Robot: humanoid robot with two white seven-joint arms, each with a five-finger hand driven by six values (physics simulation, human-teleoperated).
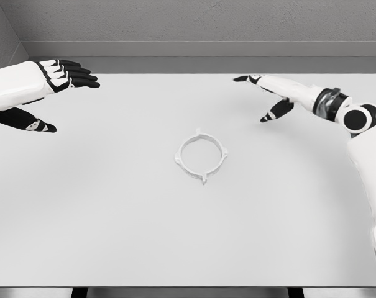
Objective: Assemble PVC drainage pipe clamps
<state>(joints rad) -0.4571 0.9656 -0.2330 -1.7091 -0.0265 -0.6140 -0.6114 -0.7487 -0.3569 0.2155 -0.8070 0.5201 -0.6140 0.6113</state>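
Head view only. White clamp ring (201,155) flat on the desk (113,236), roughly midway between the two hands and nearer the robot than either, well apart from both. Closed circle with small tabs at the rim; whether one piece or two halves already joined, cannot tell.

Left hand (48,93) out past the ring's left side, raised over the desk's far left corner, fingers extended and relaxed, thumb dropped below the palm. Grasping nothing.

Right hand (268,99) out past the ring's right side, toward the far edge, fingers stretched, thumb angled down. Also released, nothing held.

No pipe, screw or second clamp part visible anywhere on the desk.

Risks from here, judged:
- Thin, low ring on a smooth surface; fingertips likely to push rather than pinch, sliding it away from the reaching hand.
- White on near-white; poor contrast, easy to misjudge the rim position.
- Both hands converging on the centre at once; possible collision over the ring.
- Pinch on a tab instead of the band; possible flip or twist out of the grip.
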